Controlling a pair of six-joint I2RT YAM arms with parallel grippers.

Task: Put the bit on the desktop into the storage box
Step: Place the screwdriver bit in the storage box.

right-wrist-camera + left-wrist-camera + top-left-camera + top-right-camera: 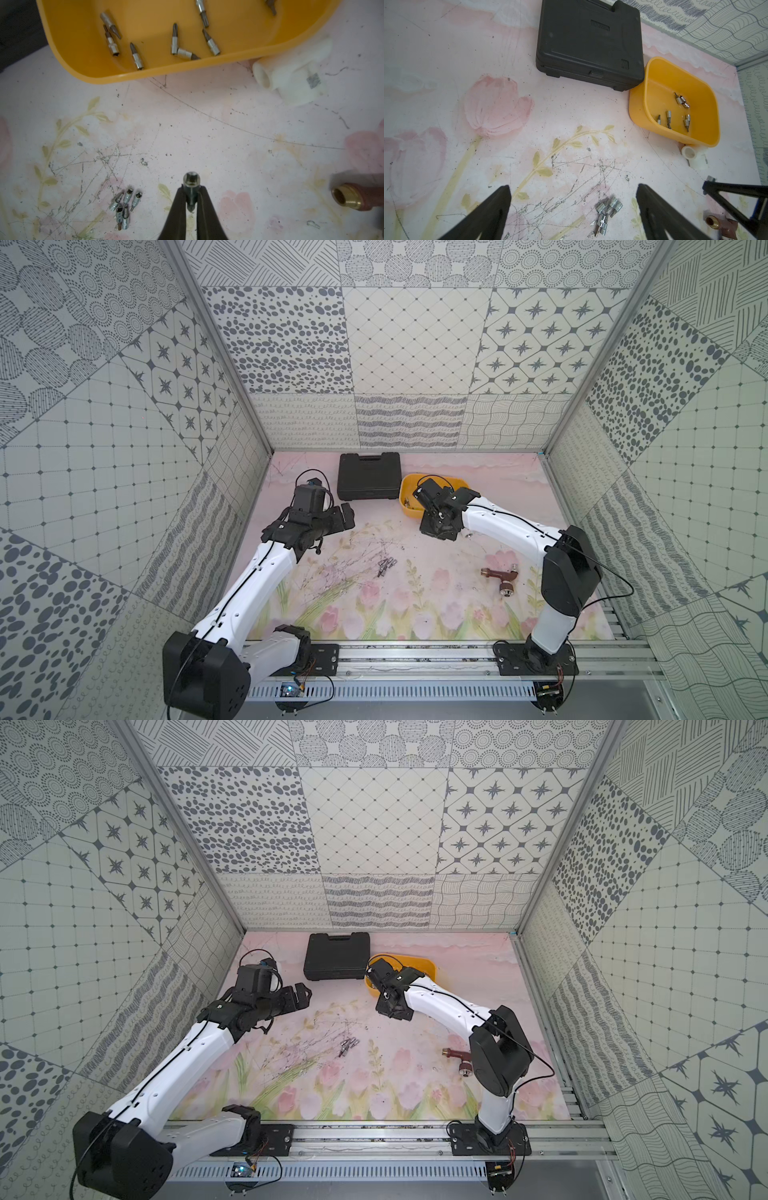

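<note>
Right wrist view, right gripper (192, 190) pinching bit (191, 179) lengthwise, socket end toward storage box (68, 54), scuffed floral tabletop (228, 135).

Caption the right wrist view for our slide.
Right gripper shut on a bit, near the yellow storage box; more bits lie on the desktop.

I see bright, diffuse light in both top views, with the walls bowing at the edges. In the right wrist view the white fitting (291, 70) at two o'clock keeps its shading; the brass-ended tap (351, 198) at four o'clock is soft.
</note>
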